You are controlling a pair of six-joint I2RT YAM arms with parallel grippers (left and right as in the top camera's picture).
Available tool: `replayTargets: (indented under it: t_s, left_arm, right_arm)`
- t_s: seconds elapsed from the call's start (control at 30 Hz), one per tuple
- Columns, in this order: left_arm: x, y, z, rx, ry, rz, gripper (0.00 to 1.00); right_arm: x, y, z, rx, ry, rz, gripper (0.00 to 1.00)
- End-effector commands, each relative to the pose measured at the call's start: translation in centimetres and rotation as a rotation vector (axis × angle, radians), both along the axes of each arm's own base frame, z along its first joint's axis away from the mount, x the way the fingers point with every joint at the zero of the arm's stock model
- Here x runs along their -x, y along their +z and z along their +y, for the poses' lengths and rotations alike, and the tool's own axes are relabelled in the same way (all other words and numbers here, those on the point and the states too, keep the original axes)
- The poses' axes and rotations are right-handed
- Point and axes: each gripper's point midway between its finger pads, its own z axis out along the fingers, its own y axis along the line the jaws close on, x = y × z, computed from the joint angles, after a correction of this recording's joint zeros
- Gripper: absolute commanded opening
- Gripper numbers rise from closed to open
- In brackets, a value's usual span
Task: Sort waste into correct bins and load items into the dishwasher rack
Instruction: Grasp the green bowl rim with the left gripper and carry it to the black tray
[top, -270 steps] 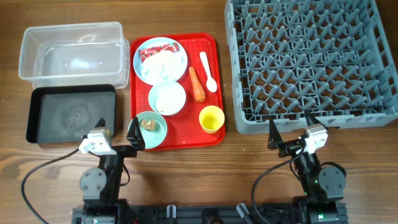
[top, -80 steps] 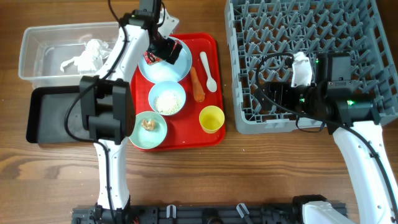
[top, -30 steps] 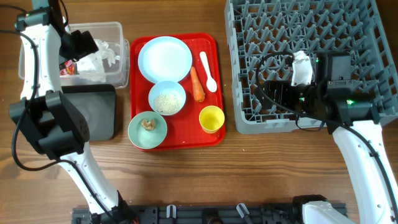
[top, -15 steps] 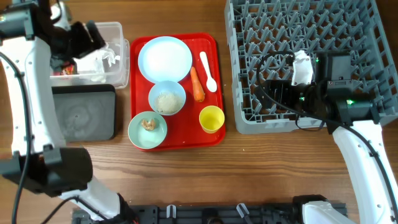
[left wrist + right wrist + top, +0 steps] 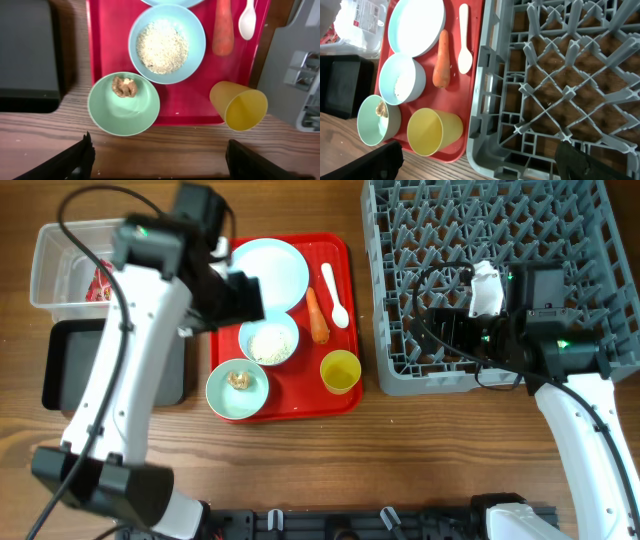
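Observation:
My left gripper [image 5: 238, 298] [image 5: 160, 167] is open and empty, above the red tray's left side. Below it are the light green bowl [image 5: 124, 103] with the brown lump [image 5: 124, 86], the pale blue bowl [image 5: 166, 44] of rice, the carrot [image 5: 223, 30], the white spoon [image 5: 247, 20] and the yellow cup [image 5: 238, 106]. The pale blue plate [image 5: 265, 275] is bare. The red wrapper [image 5: 100, 280] lies in the clear bin [image 5: 60, 250]. My right gripper [image 5: 445, 330] [image 5: 480, 167] is open and empty over the grey rack's [image 5: 500, 280] front left part. No white bowl shows.
The black bin [image 5: 60, 370] sits in front of the clear bin, left of the red tray [image 5: 345, 255]. The rack's wall [image 5: 485, 100] stands right beside the tray and the cup [image 5: 432, 132]. My left arm hides part of both bins.
My left arm has swung from above the black bin's edge to the right and forward, over the tray. The red wrapper has moved from the pale blue plate to the clear bin. The right arm has moved a little.

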Motion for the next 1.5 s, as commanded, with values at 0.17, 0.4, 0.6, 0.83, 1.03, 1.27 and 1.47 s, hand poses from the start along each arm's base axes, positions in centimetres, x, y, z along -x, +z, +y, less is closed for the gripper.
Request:
replayTargets:
  t_s: [0.17, 0.4, 0.6, 0.83, 1.03, 1.27, 1.47]
  left_arm:
    - [3.1, -9.4, -3.2, -0.057, -0.093, 0.061, 0.77]
    - [5.8, -16.0, -2.3, -0.080, -0.061, 0.130, 0.61]
    - [6.7, -18.5, -2.1, -0.077, -0.064, 0.131, 0.34]
    - [7.4, -19.4, -1.9, -0.082, -0.069, 0.141, 0.04]
    - [7.7, -18.7, -1.7, -0.093, -0.074, 0.167, 0.04]
    - [5.1, -12.4, -2.8, -0.079, -0.100, 0.126, 0.04]
    - [2.0, -7.6, -1.6, -0.052, -0.082, 0.047, 0.04]
  right_arm:
    - [-0.1, -0.4, -0.1, -0.004, -0.017, 0.017, 1.00]
    - [-0.1, -0.4, -0.1, -0.004, -0.017, 0.017, 1.00]
    - [-0.1, -0.4, -0.1, -0.004, -0.017, 0.017, 1.00]
    - [-0.1, -0.4, -0.1, -0.004, -0.017, 0.017, 1.00]
    - [-0.1, -0.4, -0.1, -0.004, -0.017, 0.018, 1.00]
    - [-0.1, -0.4, -0.1, -0.004, -0.017, 0.017, 1.00]
    - [-0.1, -0.4, -0.1, -0.004, -0.017, 0.018, 1.00]
